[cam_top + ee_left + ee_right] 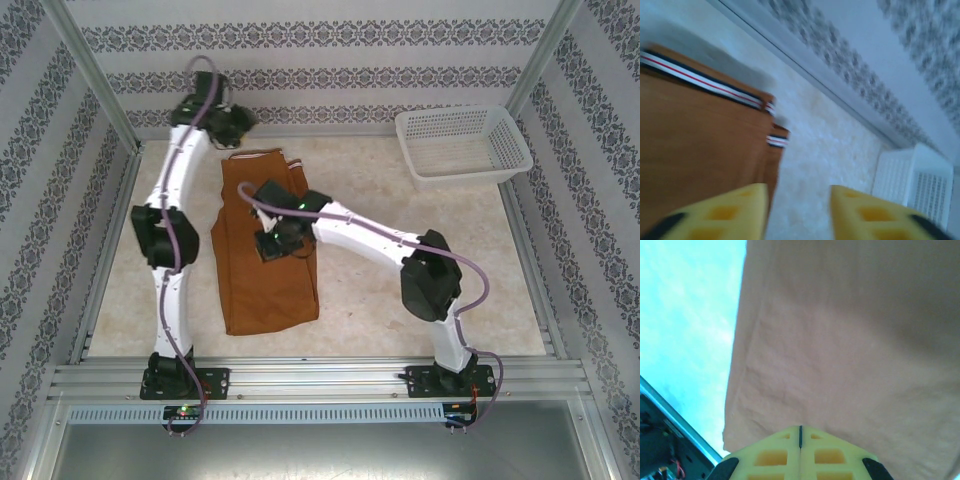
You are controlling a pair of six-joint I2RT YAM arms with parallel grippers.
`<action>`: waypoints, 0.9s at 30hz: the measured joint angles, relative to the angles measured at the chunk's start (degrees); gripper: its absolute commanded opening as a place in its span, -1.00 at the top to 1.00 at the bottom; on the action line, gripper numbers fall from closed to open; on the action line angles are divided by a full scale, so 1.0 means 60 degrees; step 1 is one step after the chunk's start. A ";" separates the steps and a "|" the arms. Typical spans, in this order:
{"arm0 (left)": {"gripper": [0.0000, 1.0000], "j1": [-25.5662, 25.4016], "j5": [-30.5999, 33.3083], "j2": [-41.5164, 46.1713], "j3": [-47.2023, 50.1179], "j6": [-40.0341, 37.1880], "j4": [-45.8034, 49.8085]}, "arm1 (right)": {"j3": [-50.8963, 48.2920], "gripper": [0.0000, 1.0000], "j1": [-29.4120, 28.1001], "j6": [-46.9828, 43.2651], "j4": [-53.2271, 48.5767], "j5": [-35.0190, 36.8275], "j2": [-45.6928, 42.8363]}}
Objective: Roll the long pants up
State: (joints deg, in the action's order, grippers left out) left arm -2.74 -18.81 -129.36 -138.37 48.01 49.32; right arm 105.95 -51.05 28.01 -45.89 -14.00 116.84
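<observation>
The long pants (265, 290) lie flat on the table as a long rust-brown strip, folded lengthwise, with the striped waistband (715, 87) at the far end. My left gripper (235, 125) hovers at that far end, just past the waistband. In the left wrist view its yellow fingers (740, 210) stand apart, and only bare table shows in the left gripper's (797, 200) gap, beside the pants' (700, 140) edge. My right gripper (272, 245) is over the middle of the pants. Its tips (800, 432) are shut together against the brown cloth (840, 340), with nothing between them.
A white plastic basket (462, 147) stands at the far right corner, and its wall (920, 185) is well to the right of my left gripper. Metal frame rails (110, 230) and patterned walls enclose the pale table (400, 330). The near rail (680, 420) runs below the pants' hem.
</observation>
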 measured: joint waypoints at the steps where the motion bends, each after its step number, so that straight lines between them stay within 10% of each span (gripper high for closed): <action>1: 1.00 0.0284 0.0051 0.0630 0.0882 -0.0040 -0.0310 | 0.0164 1.00 0.0219 -0.0127 -0.0022 0.0000 -0.0073; 8: 1.00 0.0831 0.0240 0.4233 0.7184 0.0015 -0.1617 | 0.2200 1.00 0.2029 -0.0718 -0.0219 -0.0787 0.0831; 14: 1.00 0.0288 0.0040 0.4492 1.0302 0.0550 -0.2637 | 0.5493 1.00 0.3034 -0.0696 -0.0331 -0.1967 0.3508; 27: 1.00 -0.0335 0.0215 0.2186 0.9012 0.0783 -0.3293 | 0.6444 1.00 0.3235 0.0419 -0.0036 -0.3464 0.6324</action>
State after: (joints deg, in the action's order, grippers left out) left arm -4.75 -17.52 -116.25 -84.29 52.71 29.56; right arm 144.62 -31.64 30.52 -46.11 -34.79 154.78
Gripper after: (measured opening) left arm 0.049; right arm 0.063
